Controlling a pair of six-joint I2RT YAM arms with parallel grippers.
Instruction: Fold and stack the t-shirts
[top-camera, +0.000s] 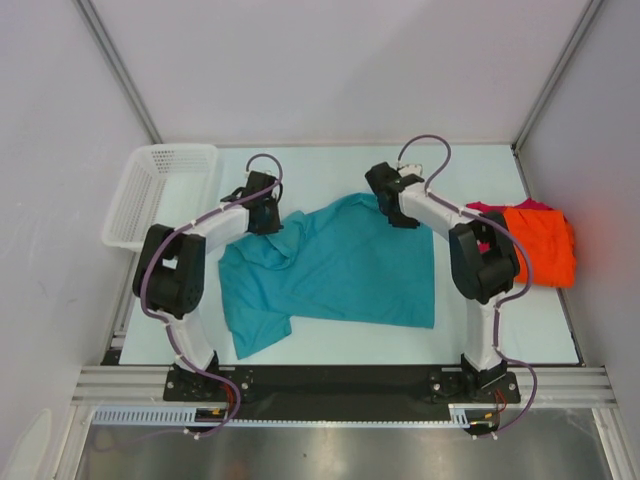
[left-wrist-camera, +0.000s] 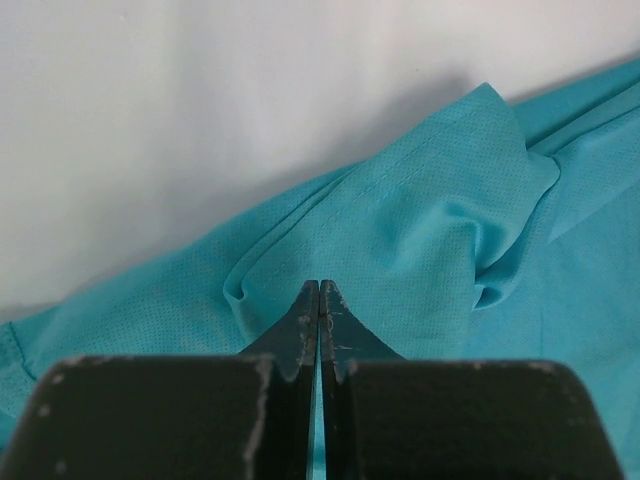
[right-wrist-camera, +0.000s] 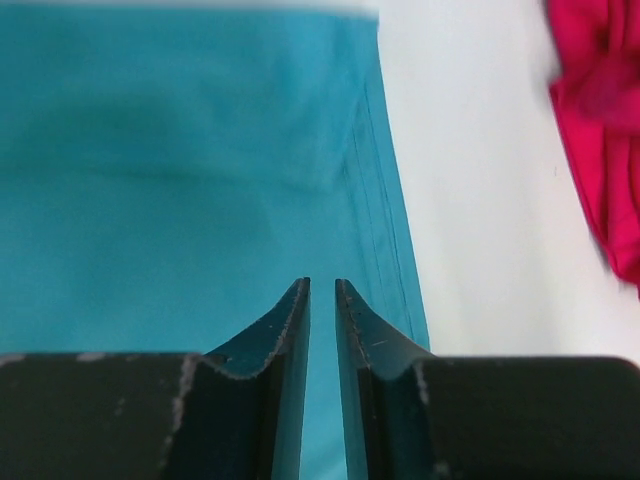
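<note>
3 t-shirts lie on the pale table (top-camera: 480, 320), 1 of each colour, with 1 basket and 2 grippers of 2 fingers each.

The left gripper (left-wrist-camera: 318, 288) is down on the teal-blue short-sleeved cloth t-shirt (top-camera: 350, 270), which lies spread and rumpled between the 2 arms. Its 2 black fingers (left-wrist-camera: 298, 325) are pressed together with only a hairline between the tips. A ruck of teal cloth puckers just left of the tips, and a folded sleeve rises ahead and to their right. Whether any cloth is caught between the tips cannot be told.

The right gripper (right-wrist-camera: 322, 285) sits at the teal shirt's far right edge. Its 2 fingers (right-wrist-camera: 285, 325) stand a narrow slit apart, and teal shows through the slit. I cannot tell whether they pinch the cloth or merely rest over it. The stitched hem runs just right of the right-hand fingertip, with flat teal cloth ahead and to the left.

The magenta-red cloth t-shirt (right-wrist-camera: 600, 130) lies ahead and right of these fingers, across bare table, well apart. The bright orange cloth t-shirt (top-camera: 540, 245) lies folded on top of it, farther right still.

The white plastic mesh basket (top-camera: 130, 215) stands left of the left fingers, clear of the teal shirt.
</note>
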